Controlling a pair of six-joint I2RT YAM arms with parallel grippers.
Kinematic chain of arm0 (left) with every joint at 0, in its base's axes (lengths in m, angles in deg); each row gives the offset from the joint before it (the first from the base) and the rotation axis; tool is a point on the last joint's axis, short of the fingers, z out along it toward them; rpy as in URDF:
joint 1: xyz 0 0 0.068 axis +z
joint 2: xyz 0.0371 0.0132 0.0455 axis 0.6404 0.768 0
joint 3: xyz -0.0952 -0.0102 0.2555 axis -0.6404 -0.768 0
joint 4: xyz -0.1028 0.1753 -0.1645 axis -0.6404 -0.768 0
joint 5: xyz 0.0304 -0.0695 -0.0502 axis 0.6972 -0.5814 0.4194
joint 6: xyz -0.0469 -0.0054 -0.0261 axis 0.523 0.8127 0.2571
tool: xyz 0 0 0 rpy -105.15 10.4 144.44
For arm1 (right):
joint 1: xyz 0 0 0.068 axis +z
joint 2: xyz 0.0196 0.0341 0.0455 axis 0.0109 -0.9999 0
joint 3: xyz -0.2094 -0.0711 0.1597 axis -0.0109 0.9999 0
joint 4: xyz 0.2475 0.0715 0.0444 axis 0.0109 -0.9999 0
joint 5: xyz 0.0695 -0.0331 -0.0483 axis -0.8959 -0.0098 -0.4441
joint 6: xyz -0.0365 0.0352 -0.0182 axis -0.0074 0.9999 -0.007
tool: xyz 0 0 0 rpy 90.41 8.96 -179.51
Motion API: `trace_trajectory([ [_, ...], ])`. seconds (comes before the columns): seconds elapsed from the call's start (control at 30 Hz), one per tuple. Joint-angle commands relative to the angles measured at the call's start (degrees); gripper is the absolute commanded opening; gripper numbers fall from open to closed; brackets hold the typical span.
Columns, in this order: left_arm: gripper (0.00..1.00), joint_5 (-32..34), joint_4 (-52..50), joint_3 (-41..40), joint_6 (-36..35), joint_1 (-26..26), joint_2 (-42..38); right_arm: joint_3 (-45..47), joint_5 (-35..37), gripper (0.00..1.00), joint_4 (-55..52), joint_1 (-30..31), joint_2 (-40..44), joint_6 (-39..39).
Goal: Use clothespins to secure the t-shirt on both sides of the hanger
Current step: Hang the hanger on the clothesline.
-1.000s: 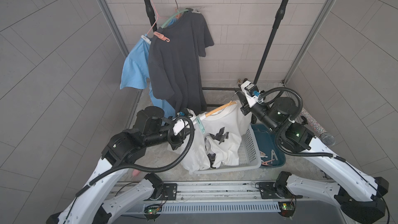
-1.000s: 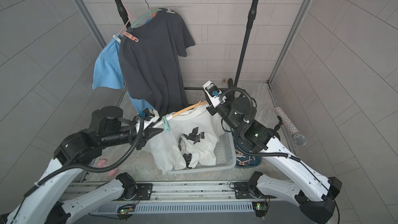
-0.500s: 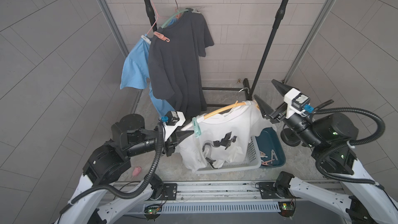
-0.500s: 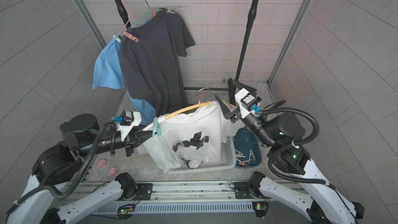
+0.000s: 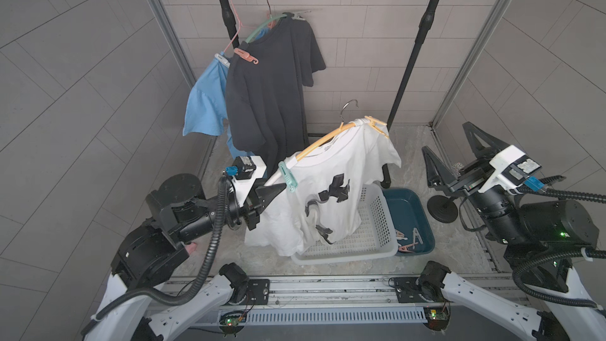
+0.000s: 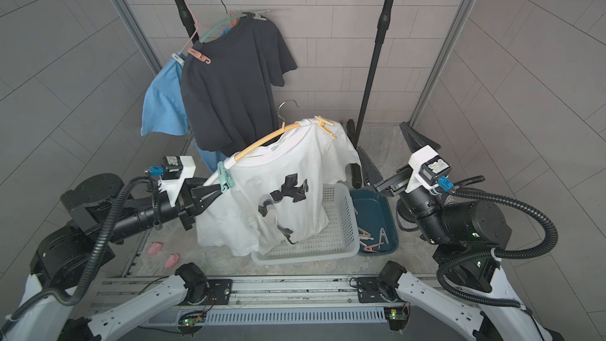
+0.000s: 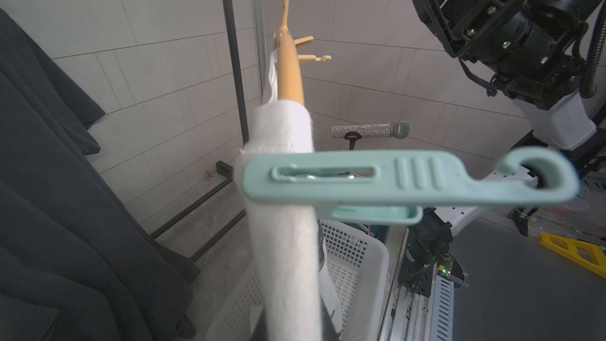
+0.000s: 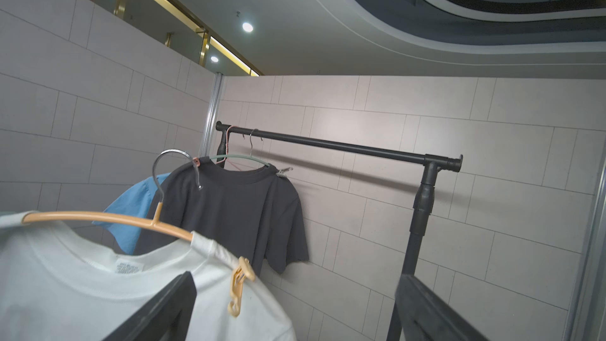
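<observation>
Now: left hand [image 5: 278, 189] is closed on the near, cloth-covered end of the hanger [image 5: 323, 143], holding it tilted in the air over the basket [image 5: 372, 247]. White t-shirt [image 5: 331, 165] with a black print hangs on the hanger. Mint clothespin [image 5: 288, 177] is clipped over the near shoulder, just beside the left hand. Yellow clothespin [image 5: 377, 124] is clipped on the far shoulder. Right hand [image 5: 445, 136] stands wide open and empty, apart from the shirt. Spare clothespins [image 5: 408, 241] lie in the blue tray [image 5: 405, 200] beside the basket.
</observation>
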Motion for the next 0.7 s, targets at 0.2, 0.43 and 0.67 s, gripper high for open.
trace_trajectory([
  [0.2,0.00,7.26,15.77,9.54,3.28,0.16,4.03,8.94,-3.83,1.00,-3.66,-0.06,7.21,0.33],
  [0.43,0.00,12.78,19.08,17.26,6.95,0.08,10.64,14.26,-5.51,1.00,-1.43,-0.05,8.62,-2.32],
  [0.67,0.00,18.70,23.91,22.35,8.69,0.11,16.76,17.10,-1.28,1.00,-3.39,-0.02,8.25,-0.81],
])
